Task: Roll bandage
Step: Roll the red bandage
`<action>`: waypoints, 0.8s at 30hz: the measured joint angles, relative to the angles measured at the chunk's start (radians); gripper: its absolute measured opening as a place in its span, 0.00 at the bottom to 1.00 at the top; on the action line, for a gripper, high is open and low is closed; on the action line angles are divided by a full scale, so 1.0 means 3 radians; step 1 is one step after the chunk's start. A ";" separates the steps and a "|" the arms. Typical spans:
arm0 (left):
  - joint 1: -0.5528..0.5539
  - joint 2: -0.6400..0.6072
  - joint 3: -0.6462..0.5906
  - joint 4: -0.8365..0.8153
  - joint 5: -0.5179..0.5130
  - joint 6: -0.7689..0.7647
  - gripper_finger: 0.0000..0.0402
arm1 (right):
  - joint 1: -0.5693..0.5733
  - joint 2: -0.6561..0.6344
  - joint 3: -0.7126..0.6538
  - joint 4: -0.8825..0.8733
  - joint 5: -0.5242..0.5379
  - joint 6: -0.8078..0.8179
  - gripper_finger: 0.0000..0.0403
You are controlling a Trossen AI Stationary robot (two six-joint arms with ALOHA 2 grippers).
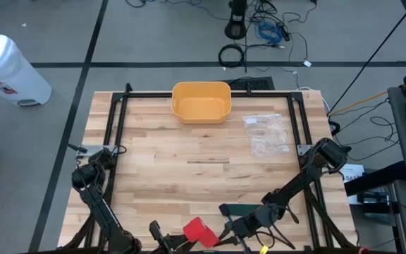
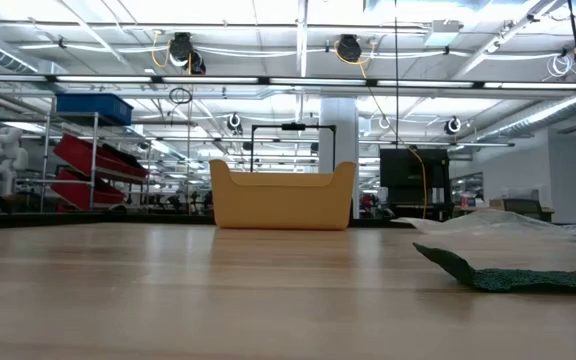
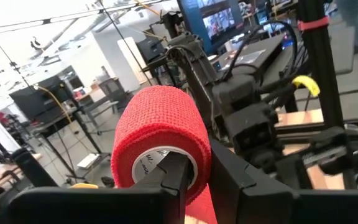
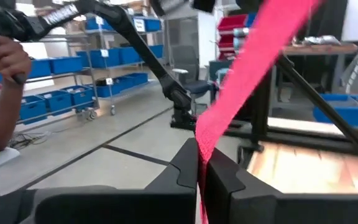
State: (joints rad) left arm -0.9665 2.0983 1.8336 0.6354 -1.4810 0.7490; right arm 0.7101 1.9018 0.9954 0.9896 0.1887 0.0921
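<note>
so in the high view, going from the left: a white bin (image 1: 9,70) sits on the floor at the upper left of the frame, off the wooden table (image 1: 161,166). the left arm comes up from the lower left, and its left gripper (image 3: 194,177) is at the bottom edge near the middle, fingers clamped on the red bandage roll (image 3: 160,140), one finger inside the core and one outside. the roll shows as a red block (image 1: 197,231) at the bottom centre of the high view, right at the near edge of the table. just right of that, the right gripper (image 4: 201,168) has its fingers pinched together on the loose red bandage strip (image 4: 247,74), which runs up diagonally to the upper right in its wrist view. a dark green cloth (image 1: 242,210) lies beside it. up top centre there's a yellow tub (image 1: 201,101), and to its right a clear plastic bag (image 1: 266,134) flat on the wood. a person's hand (image 4: 8,59) shows at the upper left of the right wrist view.
</note>
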 joint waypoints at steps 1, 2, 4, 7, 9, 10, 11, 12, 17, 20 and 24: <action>0.0000 0.0000 0.0000 -0.0015 -0.0005 0.0004 0.13 | 0.0001 0.0000 0.0037 -0.0003 -0.0038 -0.0017 0.00; 0.0000 0.0000 0.0000 -0.0041 -0.0005 0.0003 0.13 | 0.0003 0.0000 0.0079 -0.0003 -0.0065 -0.0039 0.00; 0.0004 0.0000 0.0000 -0.0107 -0.0005 -0.0007 0.13 | 0.0003 0.0000 0.0172 -0.0013 -0.0159 -0.0090 0.00; 0.0004 0.0000 0.0000 -0.0173 -0.0080 -0.0022 0.13 | 0.0009 -0.0003 0.0348 -0.0207 -0.0215 -0.0167 0.00; 0.0004 0.0000 0.0000 -0.0182 -0.0225 -0.0016 0.13 | 0.0027 -0.0003 0.0477 -0.0400 -0.0215 -0.0248 0.00; 0.0004 0.0000 0.0000 -0.0181 -0.0286 -0.0006 0.13 | 0.0039 -0.0003 0.0542 -0.0511 -0.0214 -0.0279 0.00; 0.0004 0.0000 0.0000 -0.0182 -0.0302 -0.0004 0.13 | 0.0049 -0.0003 0.0605 -0.0625 -0.0214 -0.0304 0.00; 0.0004 0.0000 0.0000 -0.0195 -0.0303 -0.0004 0.13 | 0.0064 -0.0003 0.0664 -0.0728 -0.0211 -0.0330 0.00; -0.0025 0.0000 0.0000 -0.0204 -0.0302 -0.0004 0.13 | 0.0169 -0.0003 0.0967 -0.1127 -0.0199 -0.0502 0.00; -0.0039 0.0000 0.0000 -0.0205 -0.0302 -0.0004 0.13 | 0.0217 -0.0003 0.1127 -0.1330 -0.0195 -0.0591 0.00; -0.0069 0.0000 0.0000 -0.0198 -0.0302 -0.0024 0.13 | 0.0239 -0.0004 0.1272 -0.1503 -0.0193 -0.0636 0.00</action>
State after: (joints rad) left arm -0.9872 2.0983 1.8336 0.5759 -1.5715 0.7418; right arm 0.7818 1.9007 1.3769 0.5387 0.1307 -0.0986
